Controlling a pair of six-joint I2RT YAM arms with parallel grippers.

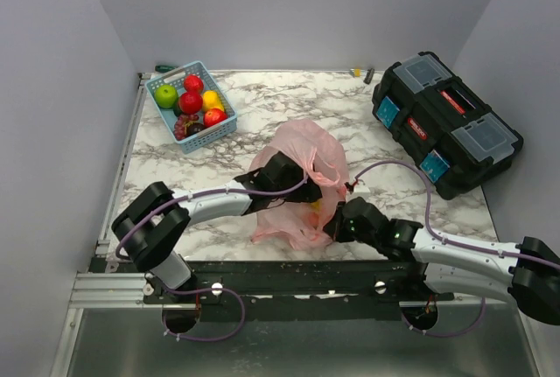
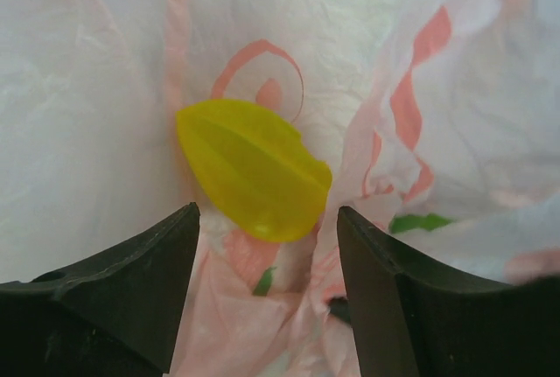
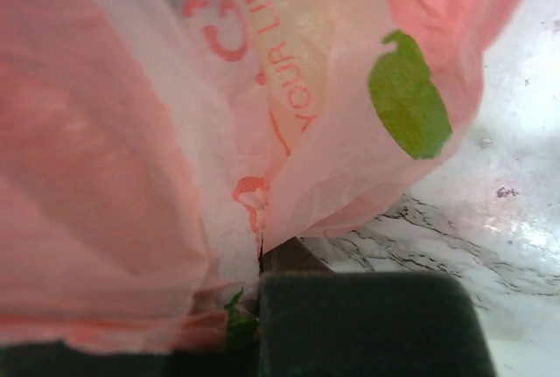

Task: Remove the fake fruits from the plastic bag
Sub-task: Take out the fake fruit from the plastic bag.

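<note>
Mid-frame, the yellow fruit is flanked by the spread-open left gripper; the plastic bag is pinched by the clenched right gripper.

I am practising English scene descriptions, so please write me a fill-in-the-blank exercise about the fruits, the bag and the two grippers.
1. Between the open fingers of the left gripper lies a ____ fruit, inside the plastic bag.
2. The right gripper is shut on the edge of the ____.
3. Beside the red apples in the light blue basket lies one ____ apple.

Missing words: yellow; plastic bag; green.
</note>
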